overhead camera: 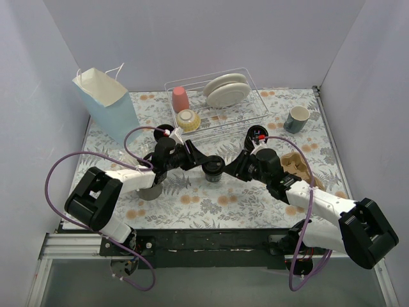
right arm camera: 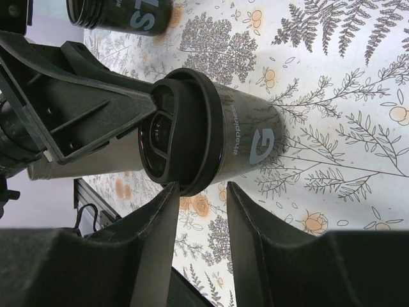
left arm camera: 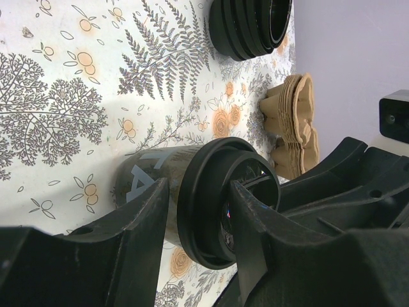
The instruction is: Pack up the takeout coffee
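Note:
A black takeout coffee cup [overhead camera: 214, 169] with a black lid stands upright mid-table between both grippers. In the left wrist view its lid [left arm camera: 204, 211] lies between my left gripper's [left arm camera: 198, 185] jaws. One finger is over the lid top, the other is beside the cup wall with a small gap. In the top view the left gripper [overhead camera: 203, 163] meets the cup from the left. My right gripper [right arm camera: 202, 187] is open and empty, its tips just short of the cup [right arm camera: 243, 137]; it also shows in the top view [overhead camera: 229, 170]. A stack of black cups and a stack of black lids stand behind [overhead camera: 257, 135] [overhead camera: 165, 131].
A brown cardboard cup carrier [overhead camera: 297, 165] lies right of the cup. A blue paper bag [overhead camera: 105, 102] stands at the back left. A wire dish rack [overhead camera: 252, 83] holds plates, a bowl and a pink cup. A blue-grey mug [overhead camera: 296, 119] is at the back right, a grey metal cup [overhead camera: 150, 190] near left.

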Motion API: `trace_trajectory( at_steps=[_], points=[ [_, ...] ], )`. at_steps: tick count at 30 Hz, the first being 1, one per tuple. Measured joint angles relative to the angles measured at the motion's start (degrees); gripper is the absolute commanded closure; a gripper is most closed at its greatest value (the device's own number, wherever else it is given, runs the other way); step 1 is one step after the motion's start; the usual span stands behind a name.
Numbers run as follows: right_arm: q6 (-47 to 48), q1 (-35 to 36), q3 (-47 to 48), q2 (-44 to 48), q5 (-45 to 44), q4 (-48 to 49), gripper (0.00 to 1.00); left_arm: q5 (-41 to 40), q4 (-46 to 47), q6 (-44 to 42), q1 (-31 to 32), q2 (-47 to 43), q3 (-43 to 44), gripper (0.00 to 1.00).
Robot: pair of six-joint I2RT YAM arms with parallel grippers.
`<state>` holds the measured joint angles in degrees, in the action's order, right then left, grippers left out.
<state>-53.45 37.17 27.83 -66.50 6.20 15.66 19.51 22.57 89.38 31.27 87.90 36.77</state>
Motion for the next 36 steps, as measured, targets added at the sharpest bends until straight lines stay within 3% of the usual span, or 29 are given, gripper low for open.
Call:
trace_trajectory(
  at_steps=[11, 24, 27, 32, 36],
  points=[
    [-1.09, 0.0, 0.0, -2.25, -0.02, 1.33, 0.62, -0.11, 0.22, 0.24, 0.13, -0.42, -0.52, 0.61],
    [-3.3, -0.07, -4.04, -4.55, -0.55, 11.8, 0.91, -0.85, 3.19, 1.51, 0.15, -0.42, -2.25, 0.62],
    [-3.87, -0.07, -5.44, -4.96, -1.01, 14.88, 0.9, -0.85, 3.48, 1.53, 0.15, -0.35, -2.34, 0.62],
    [-3.89, -0.09, -7.15, -5.68, -1.22, 19.32, 0.8, -0.85, 3.72, 1.51, 0.15, 0.04, -2.29, 0.62],
    [-1.53, -0.09, -6.19, -5.16, -1.29, 17.44, 0.72, -0.83, 3.78, 1.46, 0.15, 0.2, -2.19, 0.62]
  ],
)
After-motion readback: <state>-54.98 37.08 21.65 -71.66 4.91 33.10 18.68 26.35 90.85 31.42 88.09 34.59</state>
